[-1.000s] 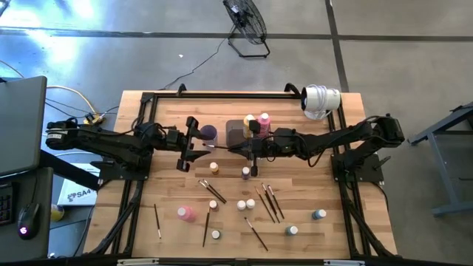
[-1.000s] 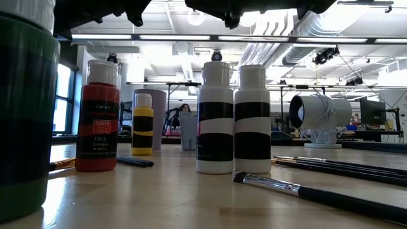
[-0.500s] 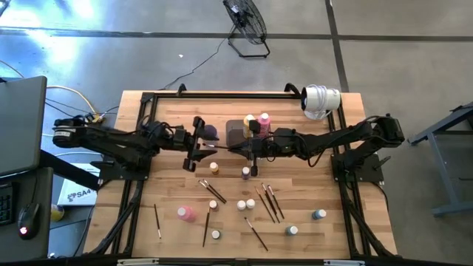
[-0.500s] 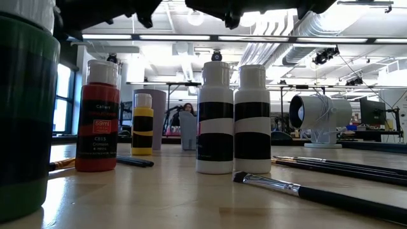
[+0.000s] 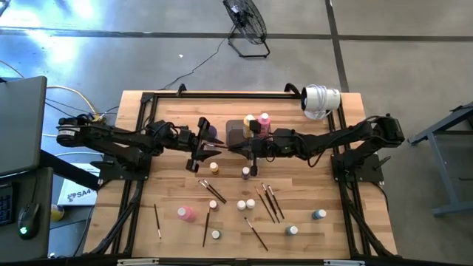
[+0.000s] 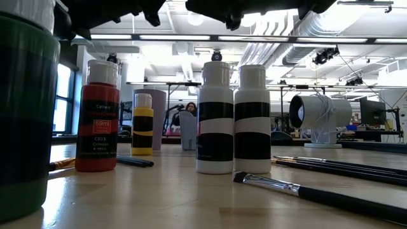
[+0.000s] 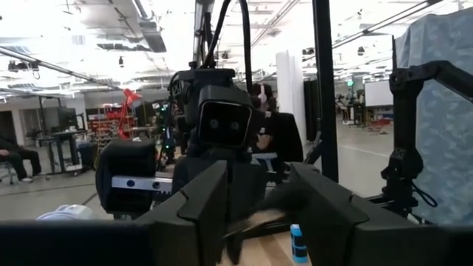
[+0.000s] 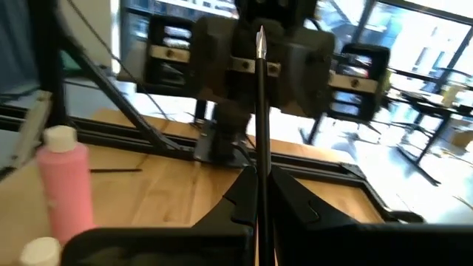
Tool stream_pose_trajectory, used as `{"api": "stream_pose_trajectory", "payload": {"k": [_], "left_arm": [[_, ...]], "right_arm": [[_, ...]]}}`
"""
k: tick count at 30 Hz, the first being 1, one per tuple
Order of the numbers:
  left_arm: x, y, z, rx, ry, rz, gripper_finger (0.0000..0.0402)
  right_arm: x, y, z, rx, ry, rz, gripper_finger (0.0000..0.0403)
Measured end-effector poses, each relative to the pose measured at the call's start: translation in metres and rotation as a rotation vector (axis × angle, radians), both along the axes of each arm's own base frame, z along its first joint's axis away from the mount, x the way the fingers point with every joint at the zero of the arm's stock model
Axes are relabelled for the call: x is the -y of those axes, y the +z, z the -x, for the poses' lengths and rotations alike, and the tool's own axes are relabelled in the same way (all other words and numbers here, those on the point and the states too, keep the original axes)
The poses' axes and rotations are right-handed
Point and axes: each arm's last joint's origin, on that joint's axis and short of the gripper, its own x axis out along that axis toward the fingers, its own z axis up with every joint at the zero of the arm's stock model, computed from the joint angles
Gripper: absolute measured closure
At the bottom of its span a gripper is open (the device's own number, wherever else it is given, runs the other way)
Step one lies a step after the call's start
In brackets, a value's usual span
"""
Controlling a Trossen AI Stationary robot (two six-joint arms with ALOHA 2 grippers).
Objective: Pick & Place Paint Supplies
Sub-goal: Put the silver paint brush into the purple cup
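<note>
- Paintbrush (image 8: 260, 111) is pinched level between my right gripper's (image 8: 260, 181) closed fingers, its thin dark handle pointing straight at my other arm.
- From above, that right gripper (image 5: 250, 151) hangs over mid-table, just in front of the dark grey tray (image 5: 235, 134), exactly where it was a second ago.
- My left gripper (image 5: 203, 145) has slid in toward the middle since a second ago and now sits just beside the purple cup (image 5: 211, 133), facing the right gripper.
- Its fingers have narrowed over that second; they are partly open now.
- In my left wrist view, the two dark fingers (image 7: 196, 214) stand apart with the right arm's head framed in the gap. I cannot tell whether they touch the brush yet.
- The overhead view shows the rest of the supplies: pink bottle (image 5: 264, 120) and yellow bottle (image 5: 249, 120) at the tray, another pink bottle (image 5: 185, 213) and loose brushes (image 5: 270, 203) nearer the front edge.
- The overhead view barely shows the held brush; the right wrist view shows it plainly, with a pink bottle (image 8: 66, 185) off to one side.
- At table height, neither grip shows, just dark arm shapes overhead, a red bottle (image 6: 96, 117) and two black-and-white bottles (image 6: 215, 117), unmoved.
</note>
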Motion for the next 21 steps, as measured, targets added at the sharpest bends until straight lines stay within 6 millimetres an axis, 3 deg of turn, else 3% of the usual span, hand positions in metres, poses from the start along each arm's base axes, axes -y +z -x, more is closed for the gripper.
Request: {"api": "stream_pose_trajectory", "payload": {"k": [11,21], "left_arm": [[0.0000,-0.0007,-0.0002,-0.008,-0.003,-0.001,0.0297],[0.0001,-0.0010,-0.0002,-0.010,-0.006,-0.002,0.0302]], "right_arm": [[-0.0026,0.0013,0.0001,0.014,-0.003,0.006,0.0395],[-0.0027,0.0016,0.0001,0.017,-0.002,0.017,0.0395]]}}
